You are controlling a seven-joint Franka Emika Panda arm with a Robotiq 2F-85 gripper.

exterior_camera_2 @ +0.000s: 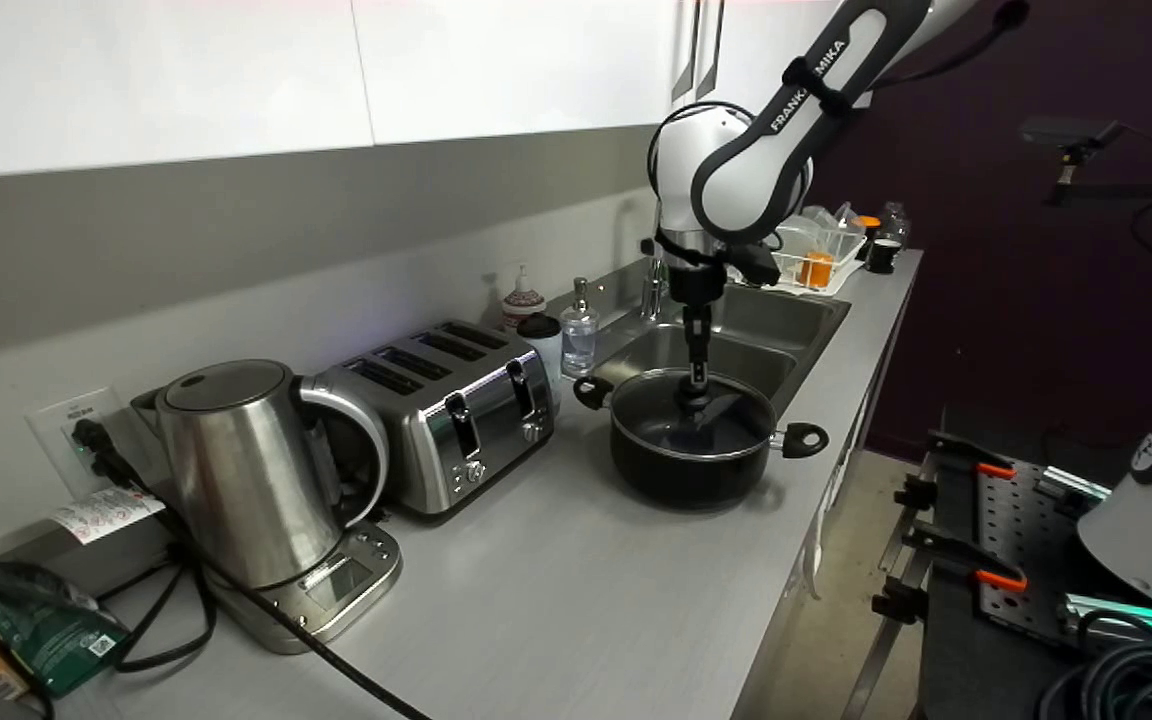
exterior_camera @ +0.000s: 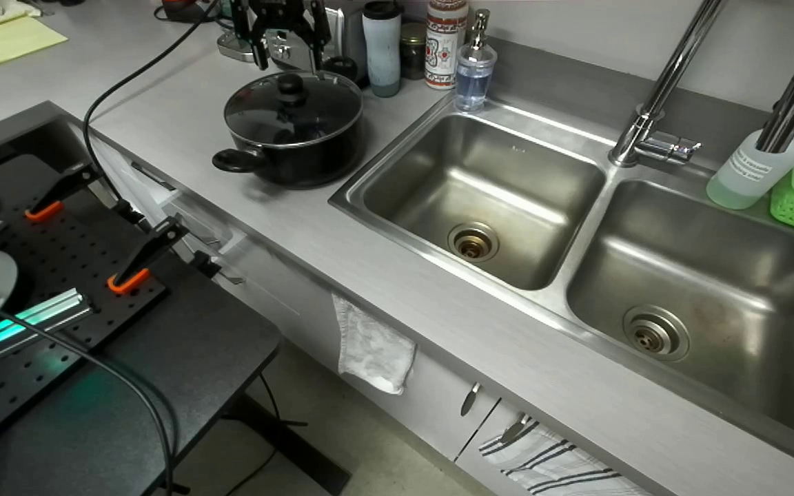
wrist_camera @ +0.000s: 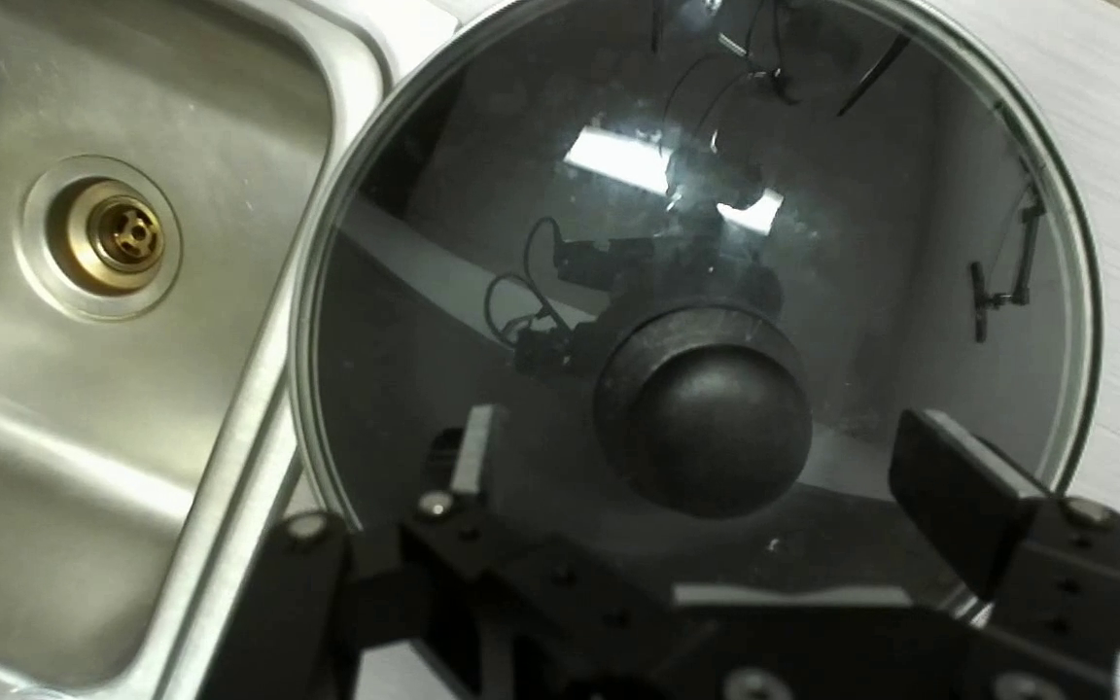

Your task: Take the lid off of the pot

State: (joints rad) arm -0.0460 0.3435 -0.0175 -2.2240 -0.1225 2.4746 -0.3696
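Note:
The black pot stands on the counter beside the sink; it also shows in an exterior view. The glass lid with its metal rim lies on the pot. It also shows in an exterior view and fills much of the wrist view. Its black knob stands up at the centre. My gripper is open and points down over the lid. In the wrist view my gripper has its fingers on either side of the knob, apart from it. The exact height above the knob is hard to tell.
A toaster and a steel kettle stand along the wall. A tumbler and a soap dispenser stand behind the pot. The double sink lies beside the pot. A black cable crosses the counter.

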